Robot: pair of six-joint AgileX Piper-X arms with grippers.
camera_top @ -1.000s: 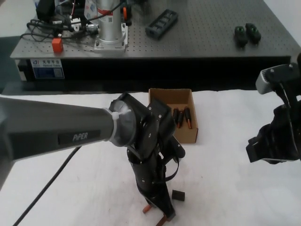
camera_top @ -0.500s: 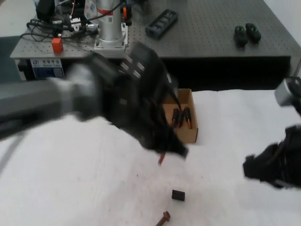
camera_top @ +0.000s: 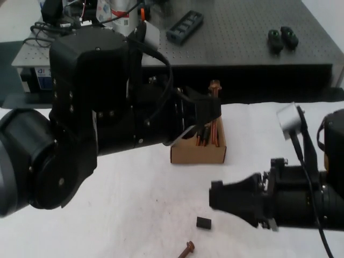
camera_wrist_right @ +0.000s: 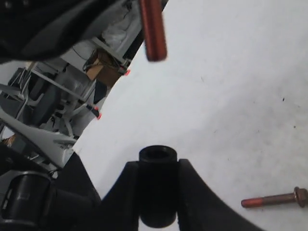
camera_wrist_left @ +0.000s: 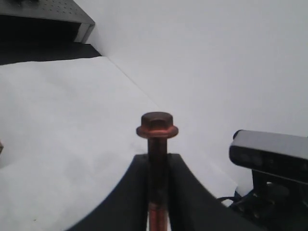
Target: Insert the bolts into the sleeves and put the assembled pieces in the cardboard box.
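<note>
Bolt (camera_wrist_left: 157, 137) stands upright, its long axis vertical, with the flanged hex head on top and the plain end of the shaft pointing down. It is copper-coloured metal, dull and slightly mottled. The left gripper (camera_wrist_left: 157, 159) is closed narrowly on the shaft. Its smooth, black, curved fingers press it from both sides a little below the head, so the head sticks out past the fingertips. In the high view this bolt hangs over the right part of the cardboard box (camera_top: 198, 153), a brown open-topped carton, with the head above the box's far rim. The sleeve (camera_wrist_right: 157, 190), a short matt black cylinder with a round bore, sits clamped between the fingers of the right gripper (camera_wrist_right: 158, 168). Its open end faces up and its axis runs across the fingers. That gripper is in front of the box and to its right. The bolt's lower end shows beyond the sleeve's mouth, apart from it. On the white cloth (camera_top: 123, 215) in front of the box lies a second sleeve (camera_top: 203, 222), and farther from the box a second bolt (camera_top: 187, 248) lies on its side
</note>
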